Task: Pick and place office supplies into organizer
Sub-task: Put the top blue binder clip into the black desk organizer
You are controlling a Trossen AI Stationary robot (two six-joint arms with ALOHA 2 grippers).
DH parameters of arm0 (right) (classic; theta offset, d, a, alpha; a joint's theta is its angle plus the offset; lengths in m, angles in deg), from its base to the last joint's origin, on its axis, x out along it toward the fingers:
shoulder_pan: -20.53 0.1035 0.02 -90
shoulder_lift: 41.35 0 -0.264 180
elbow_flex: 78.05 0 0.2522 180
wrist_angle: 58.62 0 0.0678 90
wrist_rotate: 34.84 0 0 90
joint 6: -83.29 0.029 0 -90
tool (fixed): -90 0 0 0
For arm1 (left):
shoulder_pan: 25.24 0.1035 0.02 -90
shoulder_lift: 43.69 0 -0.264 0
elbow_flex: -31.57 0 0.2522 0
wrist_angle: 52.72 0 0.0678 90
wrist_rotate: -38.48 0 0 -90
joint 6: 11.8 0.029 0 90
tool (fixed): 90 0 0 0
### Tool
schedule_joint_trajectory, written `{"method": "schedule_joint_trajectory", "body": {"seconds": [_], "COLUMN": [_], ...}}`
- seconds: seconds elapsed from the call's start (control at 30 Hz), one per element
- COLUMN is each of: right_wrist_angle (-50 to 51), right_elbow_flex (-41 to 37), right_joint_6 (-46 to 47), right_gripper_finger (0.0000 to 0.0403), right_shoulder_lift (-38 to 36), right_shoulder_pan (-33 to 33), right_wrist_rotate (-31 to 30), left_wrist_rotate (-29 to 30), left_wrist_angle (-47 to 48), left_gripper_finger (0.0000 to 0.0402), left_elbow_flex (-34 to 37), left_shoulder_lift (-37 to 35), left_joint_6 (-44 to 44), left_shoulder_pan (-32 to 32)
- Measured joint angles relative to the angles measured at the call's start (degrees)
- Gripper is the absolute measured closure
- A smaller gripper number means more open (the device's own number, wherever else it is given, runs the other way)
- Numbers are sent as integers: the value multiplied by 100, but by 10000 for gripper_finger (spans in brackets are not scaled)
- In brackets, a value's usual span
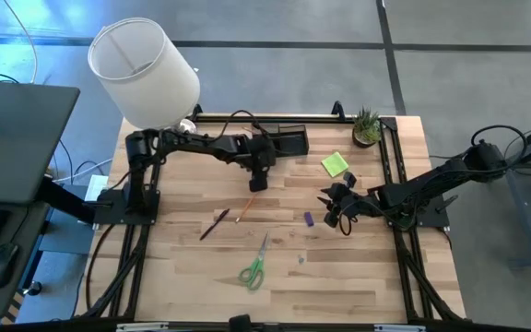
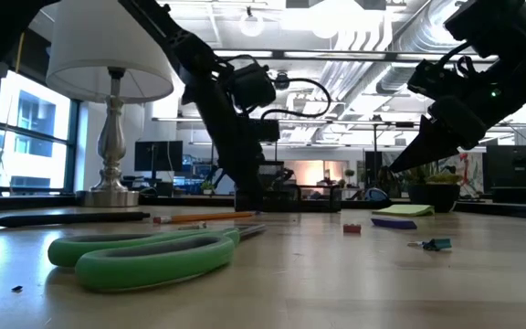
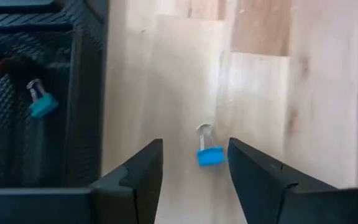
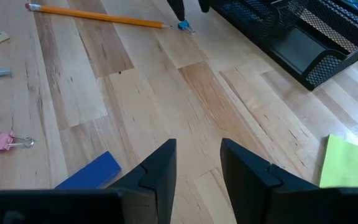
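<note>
My left gripper (image 3: 194,143) is open and points down at the table just near of the black mesh organizer (image 1: 282,143). Its fingers stand on either side of a small blue binder clip (image 3: 209,155) that lies flat on the wood, and they do not touch it. Another blue clip (image 3: 41,103) lies inside the organizer. My right gripper (image 4: 197,148) is partly shut and hovers above the table near a purple-blue block (image 4: 89,174) and the lime sticky pad (image 1: 336,164). An orange pencil (image 1: 244,209), a dark pen (image 1: 214,224) and green-handled scissors (image 1: 254,268) lie flat mid-table.
A white-shaded lamp (image 1: 146,72) stands at the far left corner and a small potted plant (image 1: 367,125) at the far right. A pink binder clip (image 4: 8,142) and another small clip (image 2: 436,244) lie on the wood. Black frame rails run along the table's left and right edges.
</note>
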Motion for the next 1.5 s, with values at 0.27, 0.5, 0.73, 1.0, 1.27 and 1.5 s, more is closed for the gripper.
{"method": "schedule_joint_trajectory", "body": {"seconds": [0.27, 0.5, 0.73, 1.0, 1.27, 1.5], "right_wrist_angle": [34, 51, 58, 66, 70, 73], "right_elbow_flex": [0, 0, 0, 0, 0, 0], "right_joint_6": [-2, 35, 15, 15, 15, 37], "right_gripper_finger": [286, 286, 286, 286, 286, 286], "right_shoulder_lift": [-1, -1, -1, -1, -1, -1], "right_shoulder_pan": [1, -1, -1, -1, 0, 1], "right_wrist_rotate": [-2, -2, -19, -19, -20, -18], "left_wrist_rotate": [-59, 56, 38, 15, 11, 933], "left_wrist_angle": [64, 64, 109, 133, 546, 1150], "left_gripper_finger": [216, 232, 286, 383, 354, 335], "left_elbow_flex": [-6, -9, -12, -12, -217, -944], "left_shoulder_lift": [224, 241, 241, 236, 106, -48], "left_joint_6": [-84, -300, -297, -300, -279, 147], "left_shoulder_pan": [-3, -5, -14, -40, -40, 38]}}
